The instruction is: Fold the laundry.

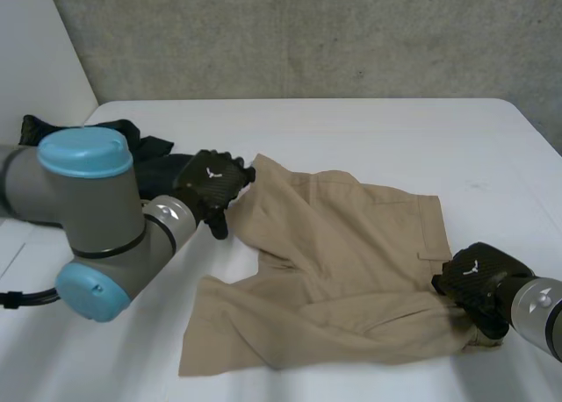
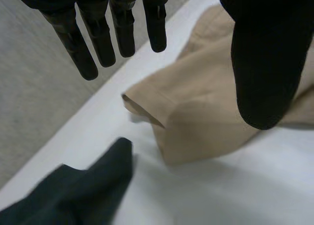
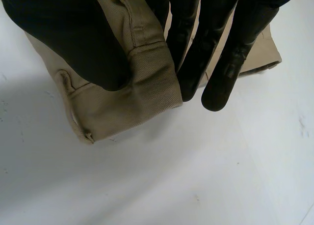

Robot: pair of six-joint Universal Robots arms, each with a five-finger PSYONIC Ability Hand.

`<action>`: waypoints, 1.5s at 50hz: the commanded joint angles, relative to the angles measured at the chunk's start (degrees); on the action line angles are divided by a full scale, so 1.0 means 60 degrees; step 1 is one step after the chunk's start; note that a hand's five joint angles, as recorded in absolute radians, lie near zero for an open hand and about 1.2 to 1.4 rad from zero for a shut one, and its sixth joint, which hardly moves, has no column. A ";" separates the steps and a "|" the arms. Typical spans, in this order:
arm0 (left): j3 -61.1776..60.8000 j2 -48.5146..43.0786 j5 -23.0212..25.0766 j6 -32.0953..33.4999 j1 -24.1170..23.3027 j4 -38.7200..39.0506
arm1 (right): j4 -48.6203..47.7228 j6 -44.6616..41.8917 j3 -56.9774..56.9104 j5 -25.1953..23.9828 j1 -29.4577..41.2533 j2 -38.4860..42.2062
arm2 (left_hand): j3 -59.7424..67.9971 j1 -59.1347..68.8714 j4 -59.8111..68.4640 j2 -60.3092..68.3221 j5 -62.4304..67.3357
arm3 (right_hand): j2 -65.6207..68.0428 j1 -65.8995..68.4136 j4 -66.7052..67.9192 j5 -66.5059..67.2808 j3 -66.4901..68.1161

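dark garment: at ten o'clock, largely hidden behind the left arm
shorts: four o'clock corner covered by right hand

Tan shorts lie rumpled on white table, mid-scene. Left hand at their far-left corner, right hand on near-right corner. Dark garment bunched far left, just behind left hand & arm.

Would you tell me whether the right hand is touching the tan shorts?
Touching. The right wrist view shows the right hand pinching a corner of the tan shorts between its thumb and fingers.
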 commanded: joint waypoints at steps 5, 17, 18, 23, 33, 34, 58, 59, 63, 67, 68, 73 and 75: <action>0.0614 -0.1219 0.0583 -0.0007 0.0238 0.0058 | -0.0302 0.0006 0.0265 0.0015 -0.0008 -0.0004 | 0.1278 0.1278 0.1255 0.1269 0.1225 | 0.2247 0.7581 0.1971 0.2213 0.2173; 0.0907 -0.1805 0.0775 0.0008 0.0194 0.0760 | -0.0551 0.0021 0.0558 0.0030 0.0007 -0.0004 | 0.6037 0.6036 0.6014 0.6028 0.5983 | 0.2247 0.7581 0.1971 0.2213 0.2173; 0.0922 -0.1805 0.0760 0.0022 0.0194 0.0804 | -0.0566 0.0021 0.0588 0.0030 -0.0008 -0.0004 | 0.6350 0.6349 0.6327 0.6341 0.6296 | 0.2247 0.7581 0.1971 0.2213 0.2173; 0.0980 -0.1937 0.0730 0.0052 0.0223 0.1083 | -0.0595 0.0021 0.0705 0.0030 -0.0022 -0.0004 | 0.6689 0.6689 0.6667 0.6680 0.6636 | 0.2247 0.7581 0.1971 0.2213 0.2173; 0.0893 -0.1952 0.0745 0.0052 0.0150 0.1171 | -0.0639 0.0021 0.0793 0.0030 -0.0037 -0.0018 | 0.1982 0.1981 0.1959 0.1973 0.1928 | 0.2247 0.7581 0.1971 0.2213 0.2173; 0.0878 -0.1937 0.0745 0.0052 0.0121 0.1171 | -0.0639 0.0021 0.0793 0.0030 -0.0037 -0.0018 | 0.1952 0.1951 0.1929 0.1943 0.1898 | 0.2247 0.7581 0.1971 0.2213 0.2173; 0.1215 -0.2421 0.0511 0.0695 0.0121 0.1171 | -0.0786 0.0036 0.0793 -0.0014 -0.0066 0.0011 | 0.8506 0.8506 0.8483 0.8497 0.8453 | 0.2247 0.7581 0.1971 0.2213 0.2173; 0.1200 -0.2392 0.0279 0.0885 0.0121 0.1142 | -0.0800 0.0036 0.0793 -0.0014 -0.0066 0.0011 | 0.9483 0.9482 0.9460 0.9474 0.9429 | 0.2247 0.7581 0.1971 0.2213 0.2173; 0.1068 -0.2245 -0.0499 0.1325 0.0033 0.1098 | -0.0961 0.0050 0.0793 -0.0014 -0.0037 0.0011 | 0.9882 0.9881 0.9859 0.9873 0.9828 | 0.2247 0.7581 0.1971 0.2213 0.2173; 0.0703 -0.1967 -0.1144 0.1589 -0.0099 0.1083 | -0.1049 0.0123 0.0778 -0.0014 -0.0022 0.0011 | 0.9882 0.9881 0.9859 0.9873 0.9828 | 0.2247 0.7581 0.1971 0.2213 0.2173; 0.0513 -0.1749 -0.1319 0.1648 -0.0201 0.1098 | -0.1049 0.0152 0.0778 -0.0014 -0.0008 0.0011 | 0.9882 0.9881 0.9859 0.9873 0.9828 | 0.2247 0.7581 0.1971 0.2213 0.2173; 0.0175 -0.1191 -0.1818 0.1678 -0.0465 0.1039 | -0.1064 0.0401 0.0749 -0.0029 0.0007 0.0011 | 0.9882 0.9881 0.9859 0.9873 0.9828 | 0.2247 0.7581 0.1971 0.2213 0.2173; -0.0015 -0.1117 -0.2211 0.1678 -0.0596 0.0937 | -0.1064 0.0431 0.0749 -0.0043 0.0021 0.0011 | 0.9882 0.9881 0.9859 0.9873 0.9828 | 0.2247 0.7581 0.1971 0.2213 0.2173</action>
